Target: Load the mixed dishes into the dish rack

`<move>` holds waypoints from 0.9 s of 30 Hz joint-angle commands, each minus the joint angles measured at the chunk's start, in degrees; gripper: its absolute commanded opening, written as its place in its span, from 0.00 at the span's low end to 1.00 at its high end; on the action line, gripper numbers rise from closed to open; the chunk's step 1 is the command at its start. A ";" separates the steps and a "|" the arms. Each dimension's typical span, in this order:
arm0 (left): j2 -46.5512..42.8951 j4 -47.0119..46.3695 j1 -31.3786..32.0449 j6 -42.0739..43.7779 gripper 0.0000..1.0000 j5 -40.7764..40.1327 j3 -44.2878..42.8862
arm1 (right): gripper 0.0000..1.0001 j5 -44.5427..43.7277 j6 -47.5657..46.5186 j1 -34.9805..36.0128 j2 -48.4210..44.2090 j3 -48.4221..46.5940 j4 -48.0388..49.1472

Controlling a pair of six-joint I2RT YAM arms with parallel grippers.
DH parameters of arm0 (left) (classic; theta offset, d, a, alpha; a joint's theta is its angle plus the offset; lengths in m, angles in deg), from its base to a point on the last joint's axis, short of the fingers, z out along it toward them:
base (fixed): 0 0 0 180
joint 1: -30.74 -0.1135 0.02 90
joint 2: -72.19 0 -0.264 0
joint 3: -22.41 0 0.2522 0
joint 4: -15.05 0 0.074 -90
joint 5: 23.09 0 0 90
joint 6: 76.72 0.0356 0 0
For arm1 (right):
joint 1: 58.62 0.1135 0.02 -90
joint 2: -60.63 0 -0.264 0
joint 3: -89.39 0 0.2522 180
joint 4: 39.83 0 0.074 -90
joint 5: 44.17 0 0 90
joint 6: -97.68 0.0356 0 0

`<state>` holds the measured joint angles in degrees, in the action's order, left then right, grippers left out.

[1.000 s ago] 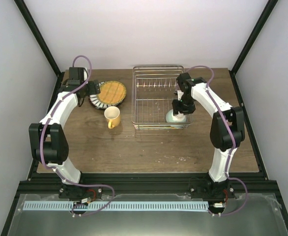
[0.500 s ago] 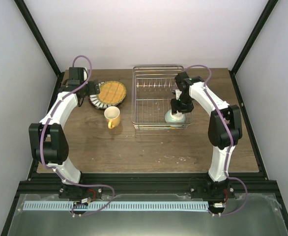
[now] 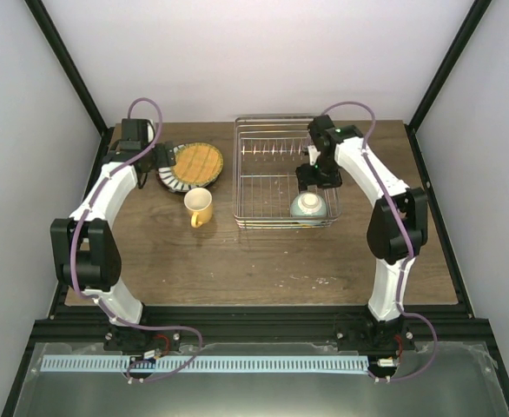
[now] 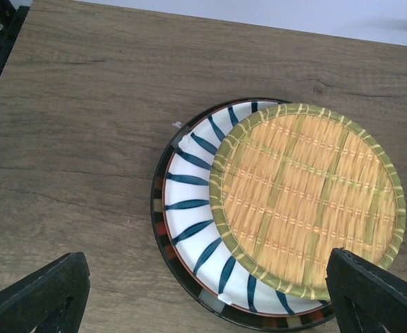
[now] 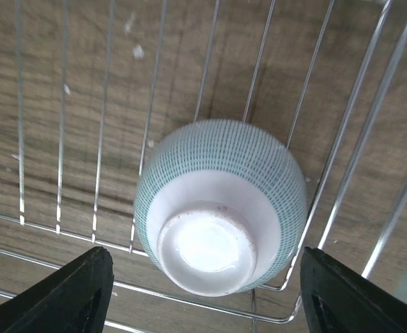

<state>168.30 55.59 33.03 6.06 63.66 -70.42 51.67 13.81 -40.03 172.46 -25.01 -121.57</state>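
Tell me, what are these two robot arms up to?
They are loading dishes into the wire dish rack. The pale green bowl sits upside down in the rack's near right corner, with the right gripper open above it, holding nothing. The left gripper hangs open over three stacked plates: the yellow-orange plate on the striped plate on the dark-rimmed plate. The yellow mug stands on the table, not yet loaded.

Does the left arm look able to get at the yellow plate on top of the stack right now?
Probably yes: the left hand hangs open just over the yellow plate, which lies topmost on the striped plate with nothing covering it.
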 commanded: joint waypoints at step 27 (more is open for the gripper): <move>2.76 17.44 6.79 -8.71 0.95 -3.80 -4.08 | 0.82 18.66 8.34 -0.66 -15.88 1.44 33.45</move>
<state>168.15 75.24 40.26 -1.13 61.80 -69.17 71.10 22.33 -40.64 159.74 -25.08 -88.98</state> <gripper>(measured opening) 0.951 0.823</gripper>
